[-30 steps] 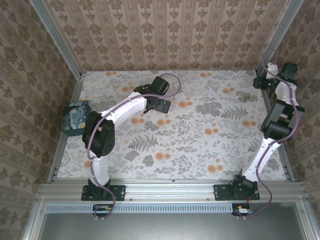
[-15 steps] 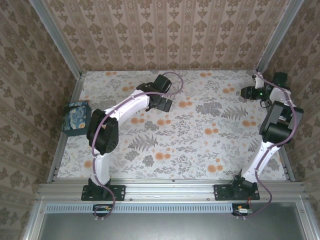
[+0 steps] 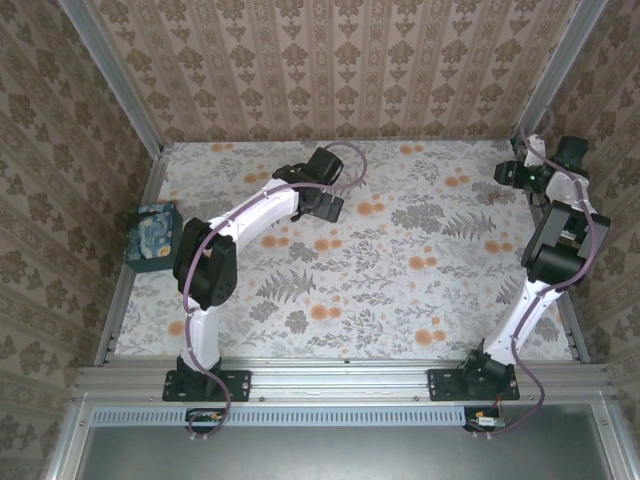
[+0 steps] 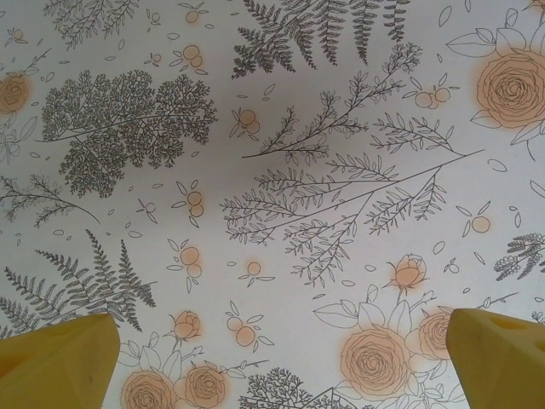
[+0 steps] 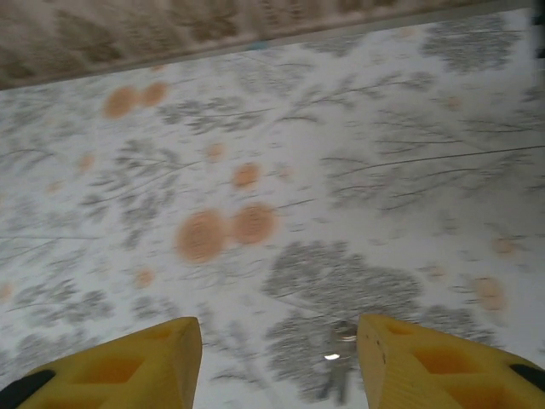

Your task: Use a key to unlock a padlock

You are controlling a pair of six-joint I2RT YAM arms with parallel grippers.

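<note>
Right gripper [image 5: 277, 322] released, fingers spread above the floral table [image 5: 128, 213] at its far right. A small silvery key [image 5: 339, 366], blurred, lies flat on the table between them. Left gripper [image 4: 281, 317] also wide apart, over bare print mid-table

Floral-print table [image 3: 400, 300]; key [image 5: 338, 362] flat on it, blurred
</note>
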